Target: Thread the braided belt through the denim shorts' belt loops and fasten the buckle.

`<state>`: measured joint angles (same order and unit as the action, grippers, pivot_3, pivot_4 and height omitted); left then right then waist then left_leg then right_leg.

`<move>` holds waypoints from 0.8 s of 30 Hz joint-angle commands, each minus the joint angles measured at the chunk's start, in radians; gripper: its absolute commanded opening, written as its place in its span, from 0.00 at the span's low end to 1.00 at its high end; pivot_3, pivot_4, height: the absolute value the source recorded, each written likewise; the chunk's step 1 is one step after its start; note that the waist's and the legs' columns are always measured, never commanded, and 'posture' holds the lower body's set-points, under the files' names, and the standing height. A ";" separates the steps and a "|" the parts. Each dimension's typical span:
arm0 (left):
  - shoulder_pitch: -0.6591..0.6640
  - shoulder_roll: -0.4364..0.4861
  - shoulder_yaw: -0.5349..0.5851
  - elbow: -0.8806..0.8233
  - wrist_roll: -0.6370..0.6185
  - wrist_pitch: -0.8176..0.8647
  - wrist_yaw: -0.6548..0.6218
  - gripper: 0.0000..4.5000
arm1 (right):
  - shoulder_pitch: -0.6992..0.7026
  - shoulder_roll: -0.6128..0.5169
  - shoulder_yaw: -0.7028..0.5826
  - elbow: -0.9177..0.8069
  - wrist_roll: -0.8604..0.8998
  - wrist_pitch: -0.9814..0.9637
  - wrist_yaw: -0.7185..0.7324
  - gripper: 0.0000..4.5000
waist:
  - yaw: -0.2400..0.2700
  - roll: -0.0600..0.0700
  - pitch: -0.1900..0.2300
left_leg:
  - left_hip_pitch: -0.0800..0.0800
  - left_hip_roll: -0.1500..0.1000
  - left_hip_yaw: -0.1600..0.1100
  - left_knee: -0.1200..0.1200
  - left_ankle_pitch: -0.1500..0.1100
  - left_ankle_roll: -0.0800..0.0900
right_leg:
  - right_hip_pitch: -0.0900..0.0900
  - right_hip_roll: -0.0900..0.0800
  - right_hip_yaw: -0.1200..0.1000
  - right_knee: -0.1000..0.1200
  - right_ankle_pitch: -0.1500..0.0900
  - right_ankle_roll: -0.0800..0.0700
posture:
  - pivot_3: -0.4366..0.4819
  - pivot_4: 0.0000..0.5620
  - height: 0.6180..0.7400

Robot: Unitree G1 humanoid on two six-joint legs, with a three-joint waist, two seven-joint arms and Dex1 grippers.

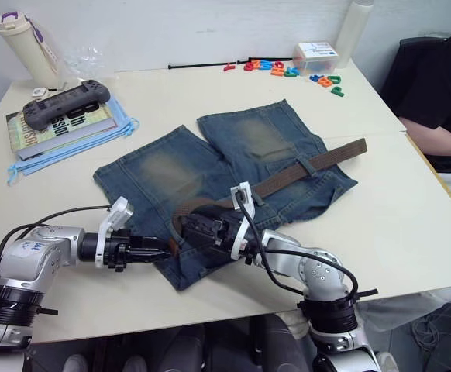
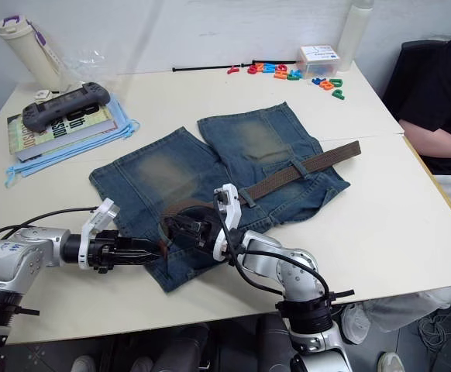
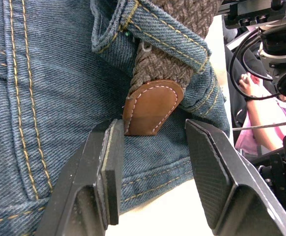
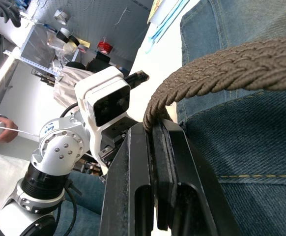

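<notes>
The denim shorts lie flat on the table, waistband toward me. The braided belt runs from the far right under a belt loop and along the waistband to my right gripper, which is shut on the strap. The belt's brown leather tip pokes out from under a denim loop. My left gripper is open, one finger on each side of that tip and close to it. The buckle is hidden.
A game controller rests on books and blue masks at the far left, beside a cream flask. Coloured letters and a small box sit at the back. A person sits at the right table edge.
</notes>
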<state>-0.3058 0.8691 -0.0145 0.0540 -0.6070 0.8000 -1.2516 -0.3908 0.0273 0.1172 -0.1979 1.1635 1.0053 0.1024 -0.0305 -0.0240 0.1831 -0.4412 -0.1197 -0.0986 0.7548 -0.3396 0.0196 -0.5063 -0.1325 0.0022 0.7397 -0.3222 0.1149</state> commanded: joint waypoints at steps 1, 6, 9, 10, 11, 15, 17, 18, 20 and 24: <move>-0.008 0.007 0.018 -0.038 -0.038 0.022 -0.043 0.38 | 0.005 0.019 0.012 -0.029 -0.004 0.013 0.007 0.00 | 0.000 0.000 0.000 | 0.000 0.000 0.000 0.000 0.000 0.000 | 0.000 0.000 0.000 0.000 0.000 0.000 | 0.48 0.27 0.32; -0.005 0.005 0.029 -0.067 -0.059 0.055 -0.049 0.02 | 0.009 0.024 0.011 -0.028 -0.016 0.016 0.005 0.00 | 0.000 0.000 0.000 | 0.000 0.000 0.000 0.000 0.000 0.000 | 0.000 0.000 0.000 0.000 0.000 0.000 | 0.48 0.27 0.32; -0.009 -0.001 0.038 -0.074 -0.072 0.073 -0.039 0.02 | 0.010 0.026 0.010 -0.026 -0.024 0.019 0.003 0.00 | -0.001 0.000 0.000 | 0.000 0.000 0.000 0.000 0.000 0.000 | 0.000 0.000 0.000 0.000 0.000 0.000 | 0.48 0.27 0.32; -0.010 -0.001 0.041 -0.075 -0.075 0.079 -0.036 0.02 | 0.010 0.026 0.009 -0.025 -0.029 0.019 0.000 0.00 | -0.001 0.000 0.000 | 0.000 0.000 0.000 0.000 0.000 0.000 | 0.000 0.000 0.000 0.000 0.000 0.000 | 0.48 0.27 0.32; -0.009 0.000 0.044 -0.075 -0.076 0.082 -0.032 0.02 | 0.009 0.025 0.008 -0.024 -0.034 0.019 -0.003 0.00 | -0.001 0.000 0.000 | 0.000 0.000 0.000 0.000 0.000 0.000 | 0.000 0.000 0.000 0.000 0.000 0.000 | 0.48 0.27 0.32; 0.005 0.004 0.065 -0.077 -0.077 0.083 -0.010 0.02 | 0.010 0.021 0.002 -0.031 -0.042 0.022 -0.009 0.00 | -0.001 0.000 0.000 | 0.000 0.000 0.000 0.000 0.000 0.000 | 0.000 0.000 0.000 0.000 0.000 0.000 | 0.48 0.27 0.32; 0.012 0.003 0.085 -0.076 -0.079 0.086 0.007 0.02 | 0.010 0.020 -0.006 -0.037 -0.040 0.025 -0.013 0.00 | -0.001 0.000 0.000 | 0.000 0.000 0.000 0.000 0.000 0.000 | 0.000 0.000 0.000 0.000 0.000 0.000 | 0.48 0.27 0.32; 0.015 0.002 0.094 -0.076 -0.080 0.088 0.015 0.02 | 0.011 0.020 -0.010 -0.040 -0.038 0.027 -0.015 0.00 | -0.001 0.000 0.000 | 0.000 0.000 0.000 0.000 0.000 0.000 | 0.000 0.000 0.000 0.000 0.000 0.000 | 0.48 0.27 0.32; 0.041 -0.013 0.134 -0.081 -0.062 0.052 0.066 0.02 | 0.014 0.019 -0.022 -0.045 -0.035 0.031 -0.024 0.00 | -0.001 0.000 0.000 | 0.000 0.000 0.000 0.000 0.000 -0.001 | 0.000 0.000 0.000 0.000 0.000 0.000 | 0.48 0.27 0.32; 0.121 -0.052 0.238 -0.175 -0.100 0.056 0.170 0.15 | 0.034 0.023 -0.038 -0.032 -0.031 0.044 -0.045 0.00 | 0.000 0.000 0.000 | 0.000 0.000 0.000 0.000 0.000 0.000 | 0.000 0.000 0.001 0.000 0.000 0.000 | 0.48 0.27 0.32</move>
<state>-0.2118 0.8245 0.1549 -0.0489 -0.6678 0.8563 -1.1270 -0.3695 0.0400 0.0854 -0.2089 1.1200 1.0339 0.0690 -0.0301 -0.0243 0.1829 -0.4407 -0.1198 -0.0986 0.7550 -0.3394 0.0193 -0.5064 -0.1325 0.0035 0.7404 -0.3223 0.1149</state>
